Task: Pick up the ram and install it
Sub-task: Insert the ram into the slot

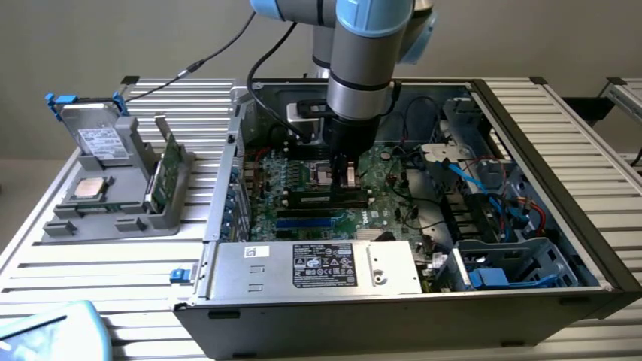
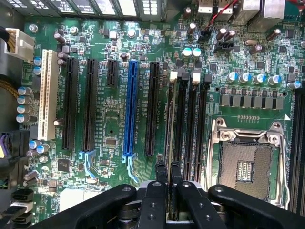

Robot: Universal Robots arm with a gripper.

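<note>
1. Ram (image 2: 169, 119) stands edge-on, pinched between the narrow-set fingers of the end effector (image 2: 168, 171). It is over the memory slots (image 2: 190, 124), beside the empty processor socket (image 2: 248, 162).
2. It likely handles light and stiff but brittle, being a thin board with exposed chips.
3. It is best gripped across its flat faces at mid-length near the top edge, clear of the contacts, since a tilt could bind it.

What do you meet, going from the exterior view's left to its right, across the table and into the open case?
Chip → upright green board → gripper shut on the ram over the slots → drive cage.
</note>
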